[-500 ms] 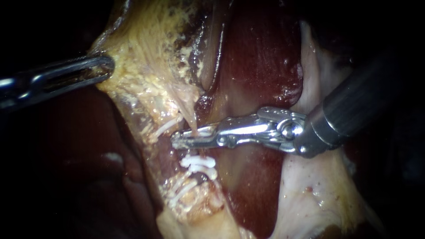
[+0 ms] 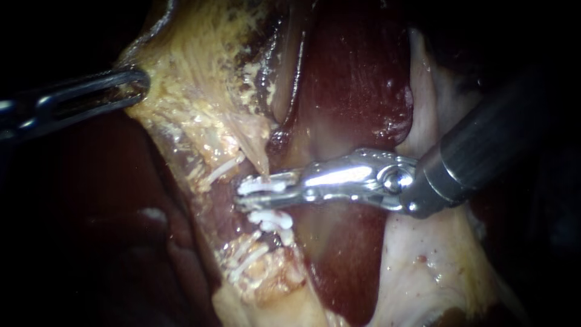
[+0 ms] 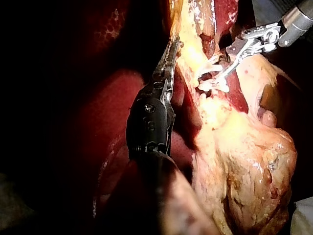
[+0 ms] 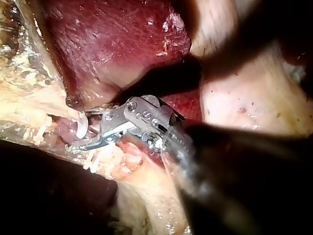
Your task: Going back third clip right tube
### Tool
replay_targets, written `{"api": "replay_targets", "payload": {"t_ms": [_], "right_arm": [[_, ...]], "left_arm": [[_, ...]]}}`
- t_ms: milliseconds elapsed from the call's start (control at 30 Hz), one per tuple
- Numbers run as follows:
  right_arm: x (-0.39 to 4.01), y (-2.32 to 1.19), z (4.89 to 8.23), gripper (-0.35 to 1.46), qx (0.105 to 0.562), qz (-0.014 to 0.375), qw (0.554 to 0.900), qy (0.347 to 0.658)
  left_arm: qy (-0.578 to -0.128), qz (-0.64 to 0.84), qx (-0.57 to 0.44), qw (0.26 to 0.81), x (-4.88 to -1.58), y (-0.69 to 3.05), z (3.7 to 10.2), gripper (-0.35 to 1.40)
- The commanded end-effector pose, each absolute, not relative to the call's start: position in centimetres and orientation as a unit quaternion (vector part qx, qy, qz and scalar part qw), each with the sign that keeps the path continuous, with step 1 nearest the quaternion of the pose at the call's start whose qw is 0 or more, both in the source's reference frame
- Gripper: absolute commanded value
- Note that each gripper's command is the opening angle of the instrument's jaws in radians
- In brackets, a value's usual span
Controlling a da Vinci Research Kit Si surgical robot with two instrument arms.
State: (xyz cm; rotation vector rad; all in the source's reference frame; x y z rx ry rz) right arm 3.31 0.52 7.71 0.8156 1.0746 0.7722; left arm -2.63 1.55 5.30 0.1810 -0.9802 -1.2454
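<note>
Endoscope view: right instrument (image 2: 266, 192) has its jaws spread around the uppermost clip (image 2: 260, 186), which sits on the right tube (image 2: 259, 158) just above the lower clips (image 2: 272, 219), beside the liver (image 2: 357, 91). Left instrument (image 2: 136, 82) pinches yellowish tissue (image 2: 181, 103).

Left wrist view: left instrument (image 3: 169, 51) has its jaws pressed together on that tissue (image 3: 193, 46).

Right wrist view: a gap shows at the right instrument (image 4: 90, 137), with the clip (image 4: 80, 126) between its jaws.

The step in hand is judged to be withdrawal. The next move calls for a straight pull-back that clears the clip.

- Two instruments: left instrument (image 2: 138, 82), right instrument (image 2: 261, 191).
- At least four white clips (image 2: 272, 219); exact number unclear.
- One liver (image 2: 357, 79).
- One sheet of yellow fatty tissue (image 2: 193, 72).
</note>
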Motion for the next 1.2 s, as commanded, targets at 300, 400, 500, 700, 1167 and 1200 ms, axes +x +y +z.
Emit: {"api": "replay_targets", "payload": {"t_ms": [300, 400, 500, 700, 1167, 1200], "right_arm": [[3.24, 0.58, 7.8, 0.6, 0.339, 0.331, 0.727, 0.497], [3.23, 0.59, 7.81, 0.6, 0.329, 0.332, 0.73, 0.498], [3.22, 0.59, 7.82, 0.6, 0.328, 0.333, 0.73, 0.498], [3.28, 0.54, 7.8, 0.6, 0.345, 0.323, 0.715, 0.515], [3.58, 0.25, 7.85, 0.6, 0.367, 0.295, 0.711, 0.522], [3.57, 0.27, 7.86, 0.6, 0.364, 0.298, 0.712, 0.522]], "left_arm": [[-0.44, -0.559, 0.083, 0.698, -2.64, 1.54, 5.3, -0.35], [-0.44, -0.558, 0.084, 0.698, -2.64, 1.54, 5.3, -0.35], [-0.44, -0.559, 0.084, 0.698, -2.64, 1.54, 5.3, -0.35], [-0.441, -0.558, 0.084, 0.698, -2.65, 1.53, 5.3, -0.35], [-0.442, -0.557, 0.086, 0.698, -2.66, 1.52, 5.3, -0.35], [-0.442, -0.557, 0.086, 0.698, -2.66, 1.52, 5.31, -0.35]]}}
